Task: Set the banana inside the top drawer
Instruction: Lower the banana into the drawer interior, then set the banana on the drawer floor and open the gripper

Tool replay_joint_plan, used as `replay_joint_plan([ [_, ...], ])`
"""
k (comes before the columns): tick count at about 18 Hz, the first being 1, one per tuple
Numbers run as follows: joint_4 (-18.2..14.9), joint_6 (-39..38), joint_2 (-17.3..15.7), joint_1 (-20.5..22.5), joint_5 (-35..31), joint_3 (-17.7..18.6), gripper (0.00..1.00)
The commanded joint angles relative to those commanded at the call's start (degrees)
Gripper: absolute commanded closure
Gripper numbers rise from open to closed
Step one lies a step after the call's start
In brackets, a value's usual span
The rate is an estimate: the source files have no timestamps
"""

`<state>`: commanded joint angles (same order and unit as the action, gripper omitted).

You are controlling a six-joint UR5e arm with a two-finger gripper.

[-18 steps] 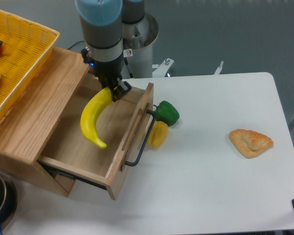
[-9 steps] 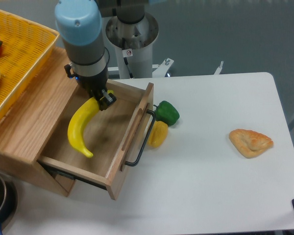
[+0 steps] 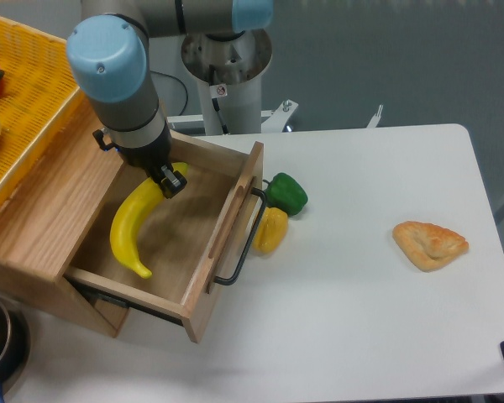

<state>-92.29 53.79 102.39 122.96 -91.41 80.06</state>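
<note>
Gripper [image 3: 170, 179]: clamped on the banana's upper end; the fingers are mostly hidden under the arm's wrist.
Banana [image 3: 134, 225]: over the open drawer's left side, curving down toward its front; whether it touches the floor cannot be told.
Drawer [image 3: 228, 225]: pulled out, black handle [image 3: 246, 245] facing the table; back edge partly hidden by the arm.
Peppers: green [image 3: 286, 193] and yellow [image 3: 271, 229], touching, just beside the handle.
Pastry [image 3: 430, 243]: well apart, to the right on the table [image 3: 361, 319].
Basket [image 3: 34, 101]: cut off at the left edge.

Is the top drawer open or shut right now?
Open: the top drawer is pulled out, its interior exposed, with the banana over it.
</note>
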Motion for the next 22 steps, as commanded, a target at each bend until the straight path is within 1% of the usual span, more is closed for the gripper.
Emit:
replay_joint_plan([
  [3, 1.3, 0.0, 0.0, -0.5, -0.2, 0.8, 0.73],
  [15, 1.4, 0.6, 0.4, -0.5, -0.1, 0.6, 0.73],
  [22, 3.1, 0.9, 0.8, 0.5, -0.2, 0.5, 0.73],
])
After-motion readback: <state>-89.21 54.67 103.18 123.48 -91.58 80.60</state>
